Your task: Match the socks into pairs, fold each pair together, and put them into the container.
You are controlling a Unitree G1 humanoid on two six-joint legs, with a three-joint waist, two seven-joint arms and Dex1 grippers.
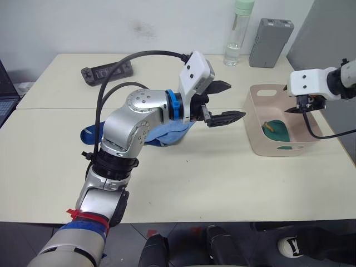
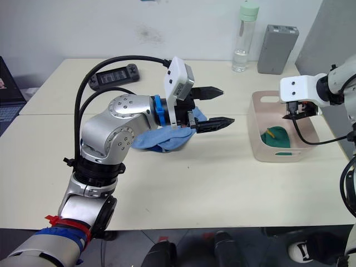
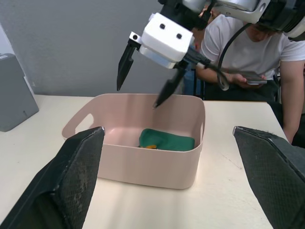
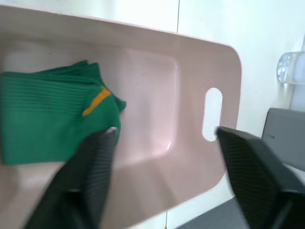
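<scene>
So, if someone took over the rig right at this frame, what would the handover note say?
Left end effector: open, empty, above the table beside the light blue socks.
Right end effector: open, empty, over the container.
Done: the green socks lie folded inside the container.
Left: the light blue socks lie heaped on the table, partly hidden by the left arm; fold and bin them. A darker blue piece shows behind the arm, likely the navy socks, also still to do.

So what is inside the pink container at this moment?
Inside the container lies a folded pair of green socks with a yellow mark. The rest of its floor is bare; anything beneath the socks is covered.
</scene>
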